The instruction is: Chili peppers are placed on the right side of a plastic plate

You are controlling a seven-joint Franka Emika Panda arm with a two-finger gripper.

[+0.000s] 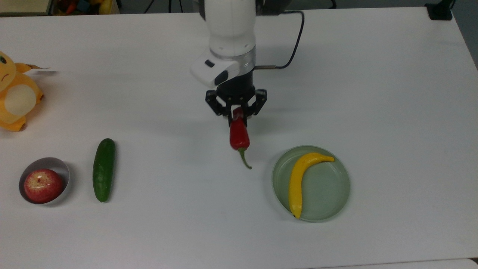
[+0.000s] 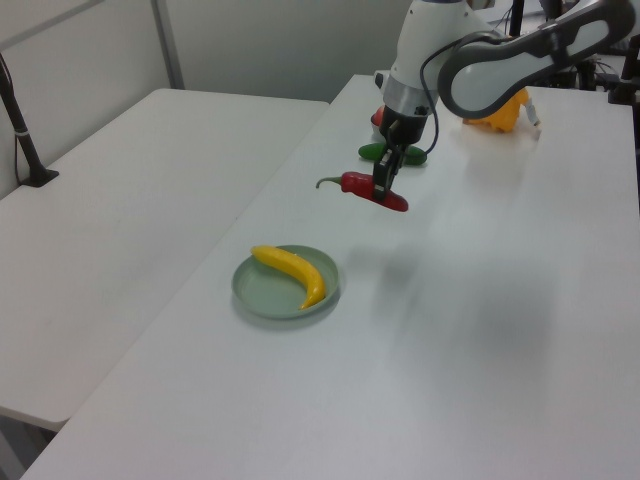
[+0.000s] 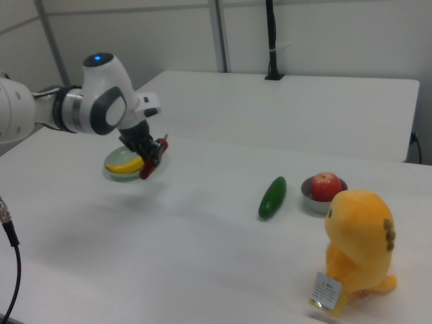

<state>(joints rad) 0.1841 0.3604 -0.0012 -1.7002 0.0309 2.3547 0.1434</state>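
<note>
Arm (image 1: 231,26), as I see it from my station: glossy white rounded shells, cylindrical links. Dark grey bands at the joints (image 3: 64,111) show in the right view and the left view. A dark oval panel (image 3: 109,106) sits on the side of the wrist housing; a small blue light (image 3: 98,57) glows on top of it. A white angular flange block (image 1: 211,71) carries two small dark grey inset buttons. Below it, a black cylindrical collar. Gripper (image 1: 236,112): black, with open-framed linkage either side. One thin black cable (image 1: 295,45) loops from the wrist out to the top view's right and back up.
</note>
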